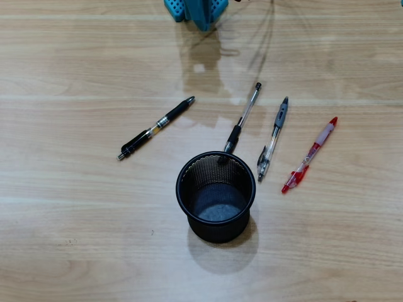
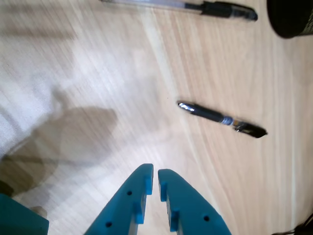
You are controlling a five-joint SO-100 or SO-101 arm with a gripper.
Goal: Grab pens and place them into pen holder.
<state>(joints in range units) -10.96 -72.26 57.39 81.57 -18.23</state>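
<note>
Pens (image 1: pixel 155 128) all lie on the tabletop (image 1: pixel 75 239) around the empty cup (image 1: pixel 216 196); our claw (image 2: pixel 155 177) hangs closed and empty, so we should open it, centre over the black pen's (image 2: pixel 222 119) barrel and descend squarely.

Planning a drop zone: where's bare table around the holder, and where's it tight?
Overhead view: bare wood left of the pen holder, below the black pen, and along the whole bottom edge. Crowded above and right: two clear pens and the red pen fan out there.
</note>
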